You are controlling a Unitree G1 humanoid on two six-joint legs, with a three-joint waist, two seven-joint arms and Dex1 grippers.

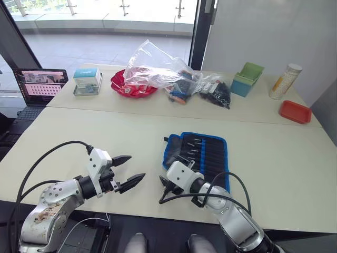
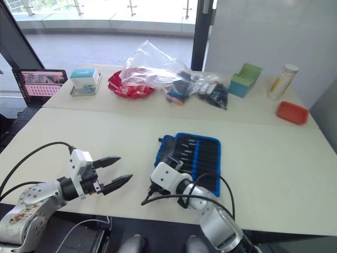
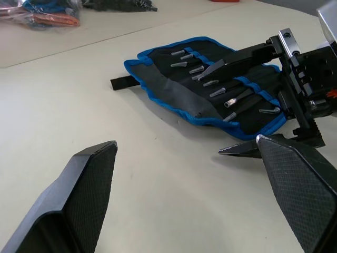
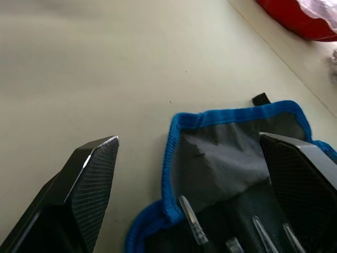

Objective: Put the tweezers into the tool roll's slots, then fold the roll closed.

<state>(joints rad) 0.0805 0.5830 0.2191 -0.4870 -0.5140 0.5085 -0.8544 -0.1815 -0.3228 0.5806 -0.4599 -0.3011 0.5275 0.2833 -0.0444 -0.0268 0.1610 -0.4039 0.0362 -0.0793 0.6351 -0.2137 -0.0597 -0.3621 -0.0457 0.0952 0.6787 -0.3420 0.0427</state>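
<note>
The tool roll [image 1: 199, 153] lies open on the near table, black with blue binding, its short strap [image 3: 124, 83] pointing away from its left edge. Several tweezers [image 3: 210, 83] sit in the slots [image 1: 202, 150], with their grey ends showing. My right gripper [image 1: 168, 174] is open at the roll's near left corner. One of its fingers is over the fabric and the other is over the table beside the blue edge [image 4: 174, 158]. My left gripper [image 1: 131, 169] is open and holds nothing. It hovers over bare table left of the roll.
Beyond the table's left edge is a laptop, and on the far table stand a small box [image 1: 87, 81], a red bowl [image 1: 124, 87] under clear plastic bags [image 1: 158, 68], a green bin [image 1: 247, 79], a bottle [image 1: 284, 81] and a red tray [image 1: 295, 112]. Cables loop from both arms.
</note>
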